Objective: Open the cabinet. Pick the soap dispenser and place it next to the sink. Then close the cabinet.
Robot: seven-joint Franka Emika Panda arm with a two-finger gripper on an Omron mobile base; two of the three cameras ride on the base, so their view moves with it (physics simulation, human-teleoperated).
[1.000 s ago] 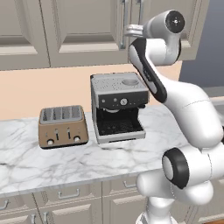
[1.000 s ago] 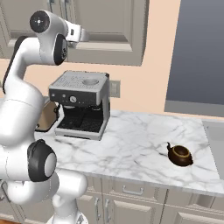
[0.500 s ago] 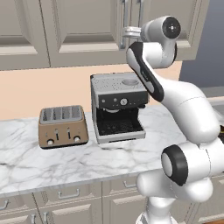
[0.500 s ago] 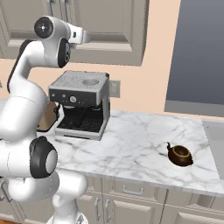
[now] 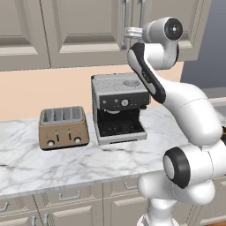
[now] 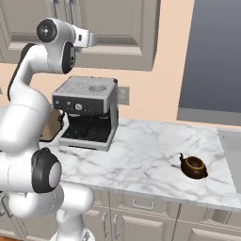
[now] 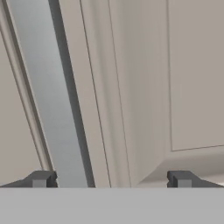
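The gripper stands spread wide and grasps nothing, its two dark tips flanking the lower stretch of a silver bar handle; just beyond lies the recessed panel of the cabinet, doors shut; judged by its look, the door is stiff and hinged, the metal bar hard and somewhat slick, so the hold wants to fall low on the bar, pads square across it, and the pull wants to follow the door's arc; from the left base view the hand sits up at the handles above the coffee machine, with the toaster beside; against the earlier frame, the arm has edged slightly closer to the door.
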